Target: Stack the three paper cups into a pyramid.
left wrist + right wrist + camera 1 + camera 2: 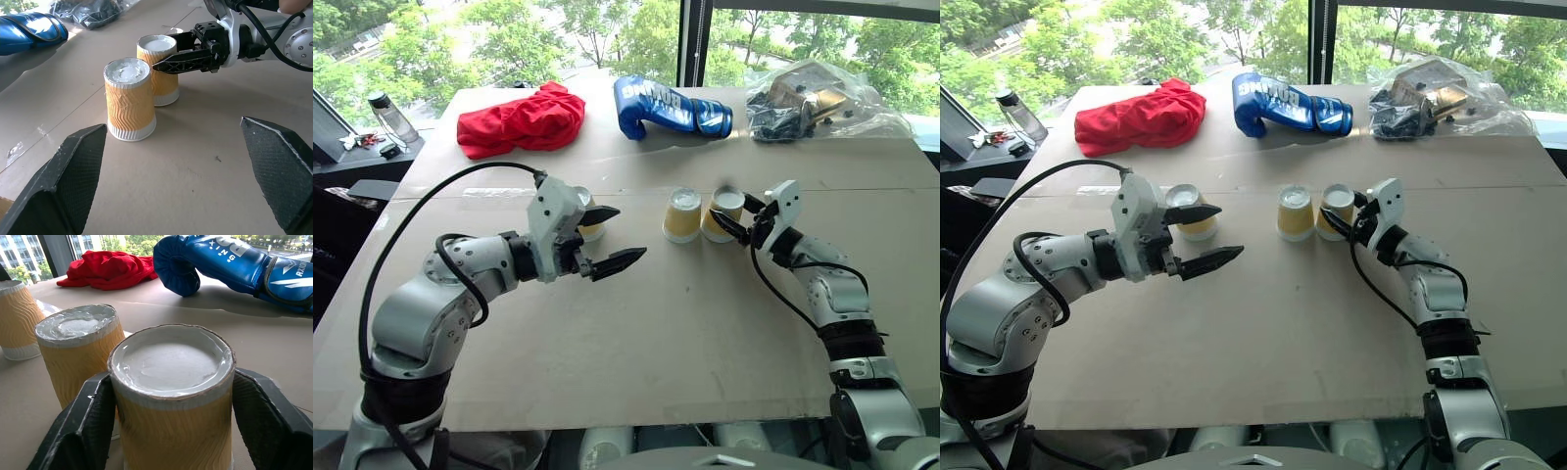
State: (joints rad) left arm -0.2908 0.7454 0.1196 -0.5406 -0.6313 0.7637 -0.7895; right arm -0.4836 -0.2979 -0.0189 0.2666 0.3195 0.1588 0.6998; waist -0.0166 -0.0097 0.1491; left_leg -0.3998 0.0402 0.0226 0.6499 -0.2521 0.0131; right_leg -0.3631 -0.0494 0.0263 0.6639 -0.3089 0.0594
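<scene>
Three paper cups stand upside down on the brown table (636, 343). The middle cup (682, 215) and the right cup (725, 200) stand side by side, close together. My right gripper (171, 382) is open, one finger on each side of the right cup (171, 362), which rests on the table. The third cup (1190, 211) stands apart to the left, partly hidden behind my left gripper (631, 233). That gripper hangs wide open above the table with nothing between its fingers, pointing towards the pair of cups (129, 100).
Along the far edge lie a red cloth (521, 119), a blue boxing glove (671, 108) and a clear plastic bag of dark items (818, 103). A bottle (393, 116) stands on a ledge beyond the table's far left corner.
</scene>
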